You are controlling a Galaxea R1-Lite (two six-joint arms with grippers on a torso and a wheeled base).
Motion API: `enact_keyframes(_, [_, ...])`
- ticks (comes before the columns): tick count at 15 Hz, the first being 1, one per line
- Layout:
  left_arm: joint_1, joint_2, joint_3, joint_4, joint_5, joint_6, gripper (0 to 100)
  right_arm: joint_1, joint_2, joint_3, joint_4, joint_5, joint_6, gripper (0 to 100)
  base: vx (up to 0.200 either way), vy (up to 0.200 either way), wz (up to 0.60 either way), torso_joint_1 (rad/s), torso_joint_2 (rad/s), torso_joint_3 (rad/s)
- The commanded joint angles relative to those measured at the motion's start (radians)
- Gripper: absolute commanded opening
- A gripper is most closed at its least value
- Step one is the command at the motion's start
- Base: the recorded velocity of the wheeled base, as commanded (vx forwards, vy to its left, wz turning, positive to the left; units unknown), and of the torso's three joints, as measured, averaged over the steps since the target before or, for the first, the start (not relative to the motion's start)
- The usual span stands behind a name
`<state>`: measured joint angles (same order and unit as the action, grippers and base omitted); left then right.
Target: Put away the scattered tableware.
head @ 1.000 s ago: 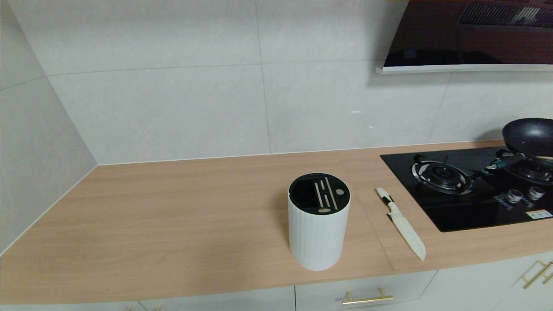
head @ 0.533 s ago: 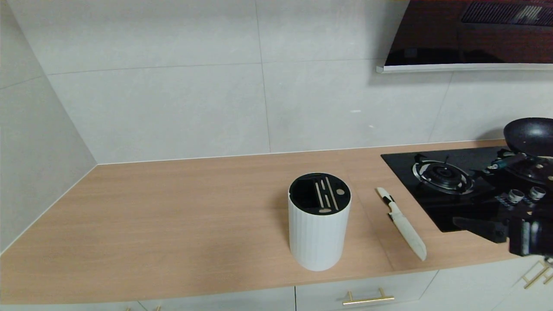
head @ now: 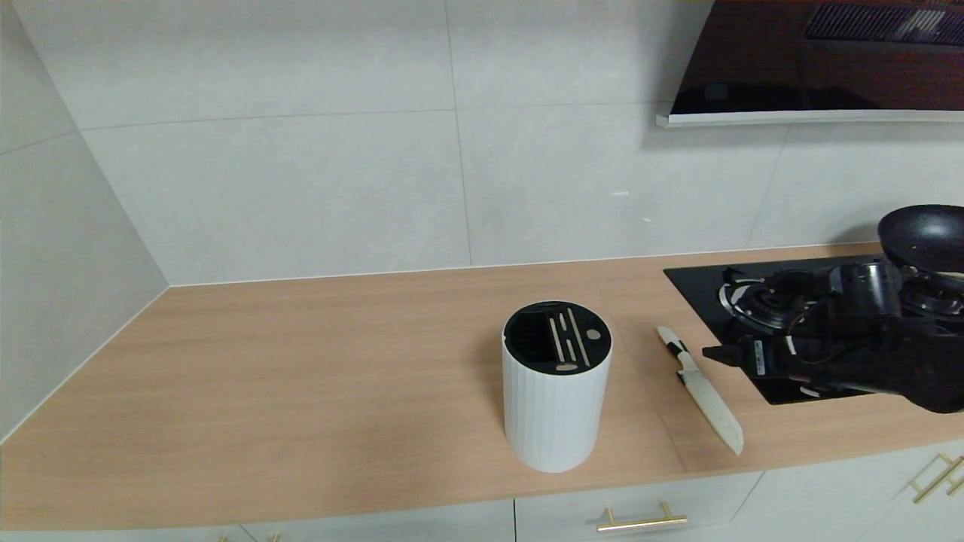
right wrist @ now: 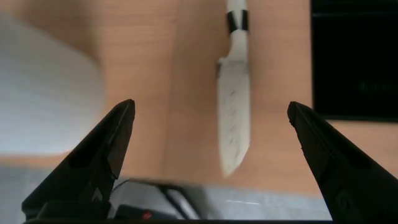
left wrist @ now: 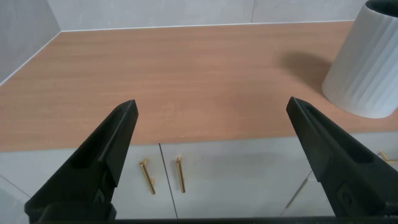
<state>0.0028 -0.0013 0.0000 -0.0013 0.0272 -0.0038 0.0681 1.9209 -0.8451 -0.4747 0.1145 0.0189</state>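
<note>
A white knife (head: 700, 389) with a black band on its handle lies flat on the wooden counter (head: 301, 376), blade toward the front edge. It also appears in the right wrist view as the knife (right wrist: 235, 93). Left of it stands a white ribbed knife holder (head: 556, 385) with a black slotted top; its side shows as the holder (left wrist: 364, 62) and the holder (right wrist: 43, 93). My right gripper (head: 723, 355) hovers above the counter just right of the knife, open, with nothing between its fingers (right wrist: 93, 168). My left gripper (left wrist: 211, 162) is open in front of the counter.
A black gas hob (head: 798, 331) sits at the right with a dark wok (head: 922, 237) on its far burner. A range hood (head: 821, 68) hangs above. Tiled walls close the back and left. Cabinet drawers with gold handles (head: 640, 521) lie below the counter edge.
My right arm has come into the head view from the lower right and moved up and left, its gripper now close beside the knife. Knife and holder have stayed put.
</note>
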Motion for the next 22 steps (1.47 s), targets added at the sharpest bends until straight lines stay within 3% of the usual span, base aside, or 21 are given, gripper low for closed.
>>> enact_keyframes(1, [0.000,0.001,0.000,0.000,0.000,-0.001,100,0.015,0.191,-0.084,-0.019,-0.029,-0.016,100,0.000,0.000,0.00,0.000,0.00,0.000])
enact_keyframes(5, [0.000,0.001,0.000,0.000,0.000,-0.001,100,0.052,0.313,-0.080,-0.173,-0.090,-0.037,100,0.000,0.000,0.00,0.000,0.00,0.000])
enact_keyframes(22, [0.000,0.001,0.000,0.000,0.000,-0.001,100,0.036,0.449,-0.155,-0.226,-0.130,-0.039,100,0.000,0.000,0.00,0.000,0.00,0.000])
